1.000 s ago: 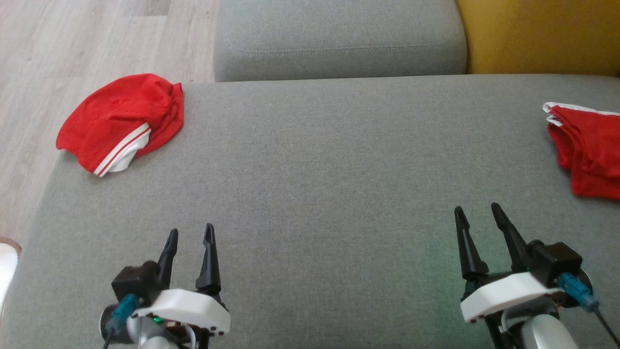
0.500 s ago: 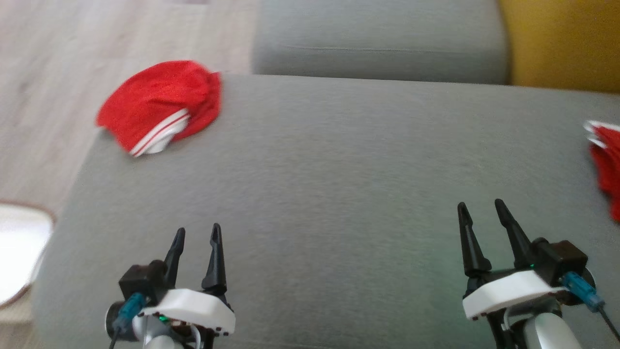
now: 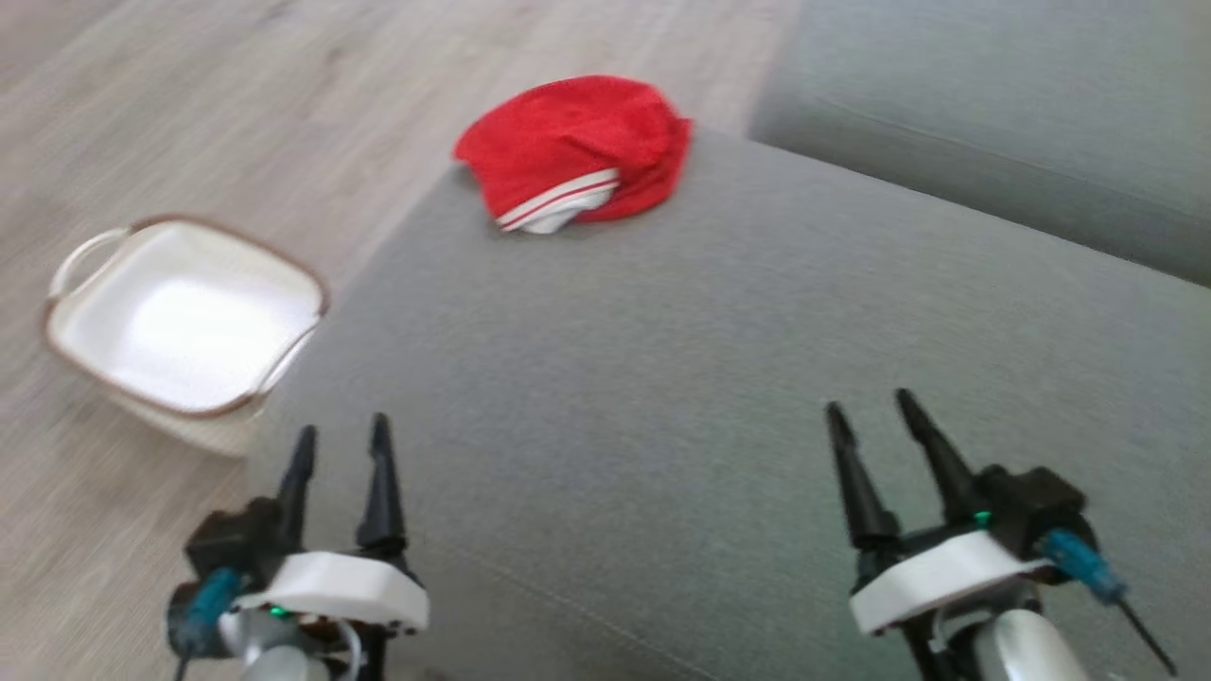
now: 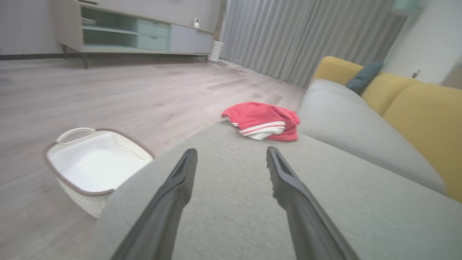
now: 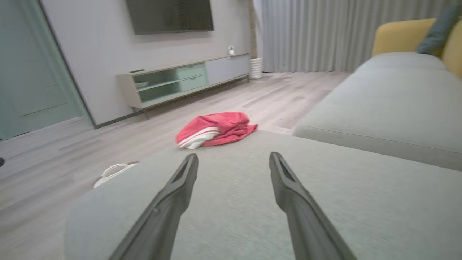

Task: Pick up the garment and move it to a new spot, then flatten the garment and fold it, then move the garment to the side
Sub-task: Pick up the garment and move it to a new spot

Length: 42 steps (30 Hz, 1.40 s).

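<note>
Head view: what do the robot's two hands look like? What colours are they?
The left gripper and right gripper look alike. Each has two long, pointed black fingers on a rounded white shell, a black box, a teal plug with a dark cable, and a tiny green light.

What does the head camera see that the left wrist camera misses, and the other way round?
Head view has, left wrist view lacks: the right pincer, open. Left wrist view has, head view lacks: cabinet, curtains, yellow sofa back. Shared: red garment, white basket, grey seat, open left pincer.
</note>
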Tool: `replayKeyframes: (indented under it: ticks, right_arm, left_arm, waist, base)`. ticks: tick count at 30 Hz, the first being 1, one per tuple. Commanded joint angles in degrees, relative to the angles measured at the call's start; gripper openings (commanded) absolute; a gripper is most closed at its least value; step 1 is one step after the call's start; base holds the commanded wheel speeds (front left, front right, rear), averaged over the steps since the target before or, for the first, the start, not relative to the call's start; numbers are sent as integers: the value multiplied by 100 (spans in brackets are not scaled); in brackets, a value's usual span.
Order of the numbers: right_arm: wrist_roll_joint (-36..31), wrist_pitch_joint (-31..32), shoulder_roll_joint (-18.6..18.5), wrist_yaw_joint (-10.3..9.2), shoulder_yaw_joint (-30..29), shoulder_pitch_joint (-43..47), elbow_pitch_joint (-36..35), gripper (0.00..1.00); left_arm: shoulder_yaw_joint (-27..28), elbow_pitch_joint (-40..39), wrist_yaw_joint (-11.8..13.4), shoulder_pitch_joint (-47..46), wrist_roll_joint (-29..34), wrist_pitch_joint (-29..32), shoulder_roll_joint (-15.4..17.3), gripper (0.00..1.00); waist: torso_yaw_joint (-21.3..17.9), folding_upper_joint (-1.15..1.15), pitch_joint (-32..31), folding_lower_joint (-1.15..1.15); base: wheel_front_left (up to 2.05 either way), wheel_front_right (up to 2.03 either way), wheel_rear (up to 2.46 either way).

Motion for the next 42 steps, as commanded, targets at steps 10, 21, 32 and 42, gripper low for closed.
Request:
replayKeyframes:
  ticks: [10, 21, 32, 42]
  right_arm:
    - [-15, 109, -19, 37, 632, -619, -111, 100]
    - [-192, 177, -19, 37, 219, -452, -322, 100]
    - [-897, 715, -19, 37, -144, -854, -1216, 100]
    - [-1410, 1162, -19, 37, -112, -934, -1890, 100]
  left_arm:
    - [538, -776, 181, 194, 27, -71, -7, 100]
    - [499, -419, -2, -227, 108, -44, 137, 100]
    - [732, 20, -330, -2482, 414, 398, 1147, 100]
    - [705, 2135, -710, -4851, 367, 1247, 1587, 100]
  waist:
    - [336, 0, 227, 0]
    - [332, 0, 450, 0]
    - [-516, 0, 1746, 0]
    - [-1214, 0, 2818, 0]
  base:
    - [0, 0, 0]
    - [0, 0, 0]
    - [0, 0, 0]
    - [0, 0, 0]
